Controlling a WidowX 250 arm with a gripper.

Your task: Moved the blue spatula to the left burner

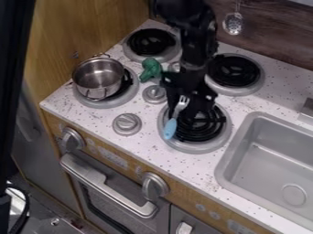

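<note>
Your black robot arm [186, 20] comes down from the top edge; your black claw [188, 87] is near frame center, over the black coil burner with a silver rim [194, 146]. You can't tell from here if the claw is wide or narrow, or if it grips anything. Task item: the light-blue-handled utensil with a silver pronged or slotted head [170, 129], at that same burner, just below center. Its head points up, right by the claw; its handle slants down and left, over the burner's left side.

You've got 3 more burners: 1 upper left, 1 upper right, 1 left with a shiny steel 2-handled pot [98, 78] on it. Green soft-looking object [150, 69] lies on the white speckled worktop [94, 119], right of the pot. Grey round knob [127, 124] sits below that. Grey rectangular sink [269, 160] at right; silver perforated skimmer [233, 23] hangs at top right.
</note>
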